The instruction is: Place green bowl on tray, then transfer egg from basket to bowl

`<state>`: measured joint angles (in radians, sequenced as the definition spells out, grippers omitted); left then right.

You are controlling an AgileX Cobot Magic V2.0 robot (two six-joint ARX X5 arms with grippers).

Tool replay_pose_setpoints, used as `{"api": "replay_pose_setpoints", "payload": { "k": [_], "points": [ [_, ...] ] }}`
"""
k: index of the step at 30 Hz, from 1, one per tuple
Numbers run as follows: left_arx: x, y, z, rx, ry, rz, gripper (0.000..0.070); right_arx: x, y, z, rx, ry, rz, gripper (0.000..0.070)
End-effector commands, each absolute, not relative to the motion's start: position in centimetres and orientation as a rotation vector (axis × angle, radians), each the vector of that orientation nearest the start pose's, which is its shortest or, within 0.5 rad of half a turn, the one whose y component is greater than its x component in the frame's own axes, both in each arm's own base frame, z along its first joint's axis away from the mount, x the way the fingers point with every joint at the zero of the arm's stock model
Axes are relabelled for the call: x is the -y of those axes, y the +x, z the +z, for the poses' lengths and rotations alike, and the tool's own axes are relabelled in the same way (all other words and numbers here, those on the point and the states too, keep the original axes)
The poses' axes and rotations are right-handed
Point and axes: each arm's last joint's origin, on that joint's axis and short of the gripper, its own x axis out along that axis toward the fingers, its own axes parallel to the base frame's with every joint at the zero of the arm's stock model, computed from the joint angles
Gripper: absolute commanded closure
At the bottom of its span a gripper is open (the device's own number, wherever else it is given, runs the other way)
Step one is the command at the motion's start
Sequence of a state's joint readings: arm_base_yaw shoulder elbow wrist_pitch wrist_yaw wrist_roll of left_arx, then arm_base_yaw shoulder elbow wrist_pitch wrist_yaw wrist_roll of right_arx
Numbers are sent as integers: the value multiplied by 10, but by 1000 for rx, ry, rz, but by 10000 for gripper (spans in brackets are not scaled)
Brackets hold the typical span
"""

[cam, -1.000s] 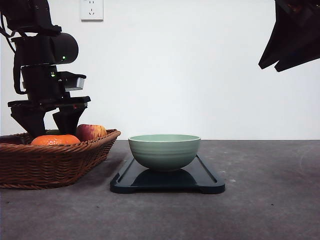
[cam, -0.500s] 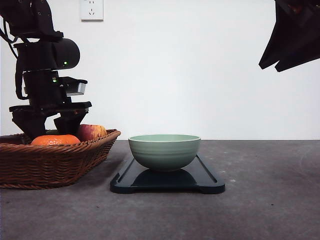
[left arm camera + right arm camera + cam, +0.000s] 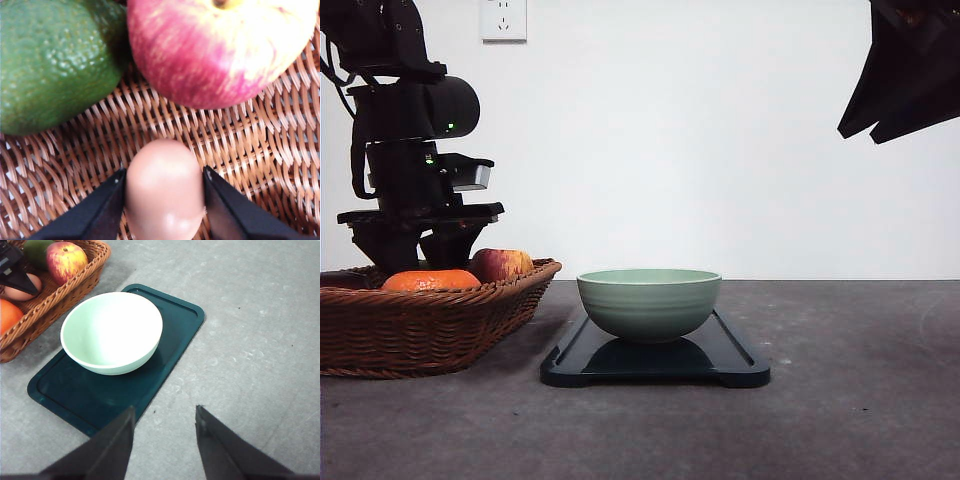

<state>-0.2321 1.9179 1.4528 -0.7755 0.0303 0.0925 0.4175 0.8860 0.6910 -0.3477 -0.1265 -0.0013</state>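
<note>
The left end effector (image 3: 165, 210) is down inside the large shallow brown woven wicker basket (image 3: 250, 150), its two black fingers (image 3: 100, 210) pressed against either side of the smooth pale tan egg (image 3: 164, 192), which it grips just above the weave. Close beyond the egg lie a red-and-yellow streaked apple (image 3: 220, 50) and a bumpy dark green avocado-like fruit (image 3: 50, 60), touching each other. In the front view the left arm reaches down into the basket (image 3: 430, 320), where a round orange fruit (image 3: 430, 281) and the apple (image 3: 502, 264) show above the rim. Just beside the basket on the grey bench (image 3: 860, 400) lies the flat dark blackish rectangular tray (image 3: 655, 365), and the pale sage-green round ceramic bowl (image 3: 649, 303) stands upright on it, toward the basket end. The right end effector (image 3: 162, 440) hangs high over the bench with its fingers spread apart and nothing between them; from its wrist view the bowl (image 3: 111, 332) is seen on the tray (image 3: 170, 335), the basket's corner (image 3: 70, 285) beside it, and the egg (image 3: 20, 290) in the left end effector's black fingers (image 3: 12, 267).
</note>
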Motion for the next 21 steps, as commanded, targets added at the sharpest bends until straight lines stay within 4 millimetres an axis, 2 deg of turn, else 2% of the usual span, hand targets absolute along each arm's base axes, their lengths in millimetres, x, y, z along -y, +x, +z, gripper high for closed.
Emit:
{"api": "replay_pose_setpoints", "payload": {
  "k": [1,7,10,14,21],
  "points": [
    [93,382,202,-1227,201,-283,528,-81,172,270,-539,-81,529,462],
    [92,381,204,-1240,203,-283,513,-81,172,270,-539,-81,530,462],
    [90,379,211,-1225,202,-281,511,-81,172,270,-539,-81,530,462],
    [87,374,230,-1171,195,-276,511,-81,172,270,-539,-81,530,462],
    [83,351,281,-1036,177,-280,512,-81,172,270,-539,-81,530,462]
  ]
}}
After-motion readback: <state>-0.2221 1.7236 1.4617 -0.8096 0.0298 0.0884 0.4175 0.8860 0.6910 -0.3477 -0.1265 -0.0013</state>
